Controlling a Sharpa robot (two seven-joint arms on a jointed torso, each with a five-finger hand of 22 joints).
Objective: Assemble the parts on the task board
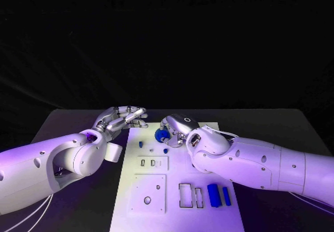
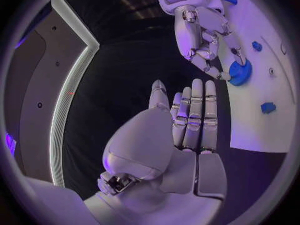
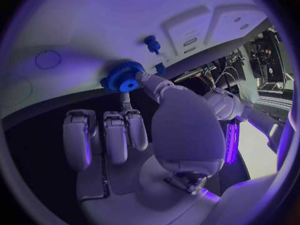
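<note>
While the white task board (image 1: 177, 212) lay flat in the middle of the black tabletop (image 1: 292, 125), the robot's right hand (image 1: 176, 129) reached over the board's far end and had a blue gear (image 1: 161, 134) pinched between its thumb and a fingertip, the gear sitting right at the board's surface. From the right wrist view the gear (image 3: 123, 77) showed its toothed rim and a round hub, with the thumb tip pressed against its side and the other fingers (image 3: 115, 135) curled in toward the palm beneath it; I could not tell whether the gear was already seated on a post. The left hand (image 1: 122, 118) hovered just off the board's far left corner, near the right hand but not touching it, grasping nothing, its fingers (image 2: 197, 115) stretched out side by side with the palm flat. Just nearer than the gear, two small blue pegs (image 1: 141, 144) stood on the board, close to each other. Further toward the robot sat a small raised plate with slots (image 1: 152, 163), then a larger square plate with holes (image 1: 149, 193). To the right of that plate were two empty rectangular frames (image 1: 190, 195), and beside them two blue rectangular blocks (image 1: 218, 195) lay side by side, close to the right forearm.
</note>
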